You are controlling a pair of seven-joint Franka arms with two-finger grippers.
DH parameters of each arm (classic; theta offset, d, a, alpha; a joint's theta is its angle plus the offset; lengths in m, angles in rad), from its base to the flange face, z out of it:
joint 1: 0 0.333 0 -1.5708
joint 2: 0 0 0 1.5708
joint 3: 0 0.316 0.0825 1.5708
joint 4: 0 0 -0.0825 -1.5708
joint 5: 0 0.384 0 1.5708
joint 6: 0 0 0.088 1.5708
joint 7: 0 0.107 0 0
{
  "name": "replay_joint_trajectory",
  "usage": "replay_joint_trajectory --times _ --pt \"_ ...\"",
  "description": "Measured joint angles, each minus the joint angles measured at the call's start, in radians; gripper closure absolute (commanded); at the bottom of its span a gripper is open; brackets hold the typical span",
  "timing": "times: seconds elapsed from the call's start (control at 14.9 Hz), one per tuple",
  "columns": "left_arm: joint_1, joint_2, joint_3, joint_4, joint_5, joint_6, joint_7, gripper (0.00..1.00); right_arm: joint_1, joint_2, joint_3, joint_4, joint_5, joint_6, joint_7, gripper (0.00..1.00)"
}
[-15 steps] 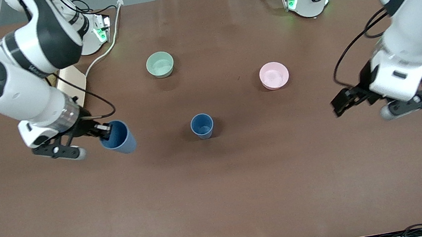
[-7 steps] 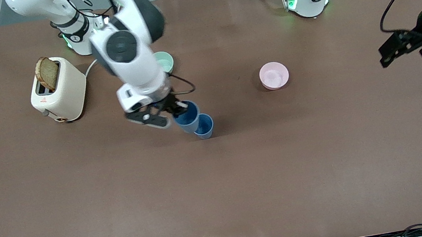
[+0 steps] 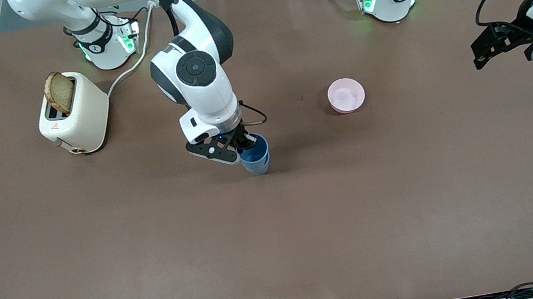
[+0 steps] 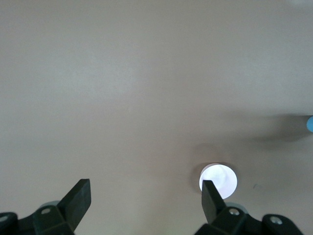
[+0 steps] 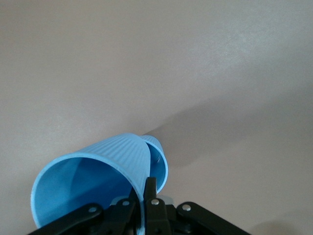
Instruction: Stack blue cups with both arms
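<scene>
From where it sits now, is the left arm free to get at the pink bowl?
Probably yes. The left tool is open and empty at its own end of the table, with only bare table between it and the pink bowl.

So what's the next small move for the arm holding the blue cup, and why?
Probably ease straight down: the right gripper grips the held cup by its rim, its base just entering the standing cup. The left gripper waits open.

Tilted blue cup (image 3: 255,149) entering upright blue cup (image 3: 259,167) — mid-table.
</scene>
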Motion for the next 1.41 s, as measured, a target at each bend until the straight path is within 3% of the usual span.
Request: replay_joint_trajectory --times 0.4,0.47,0.6,0.67,1.14,1.41 --pt "-0.003 -0.037 0.0 -0.061 0.0 0.028 0.002 0.0 0.008 0.029 0.001 -0.001 -0.001 -0.001 0.0 0.95" --pt "-0.006 -0.04 -0.001 -0.063 0.0 0.022 0.002 0.0 0.011 0.032 0.002 -0.001 -0.001 -0.001 0.0 0.78" --pt "-0.011 -0.042 -0.004 -0.065 0.0 0.017 0.001 0.0 0.013 0.037 0.002 -0.002 -0.001 -0.001 0.0 0.08" --pt "-0.013 -0.042 -0.005 -0.066 -0.003 0.016 0.0 0.0 0.013 0.038 0.002 -0.002 -0.001 -0.001 0.0 0.0" --pt "-0.001 -0.042 0.004 -0.071 -0.019 0.01 -0.001 0.0 -0.006 0.029 -0.012 0.008 -0.005 -0.009 -0.097 0.0" --pt "0.031 -0.042 0.007 -0.072 -0.02 0.001 0.0 0.0 -0.13 -0.071 -0.024 0.014 -0.011 -0.112 -0.314 0.0"
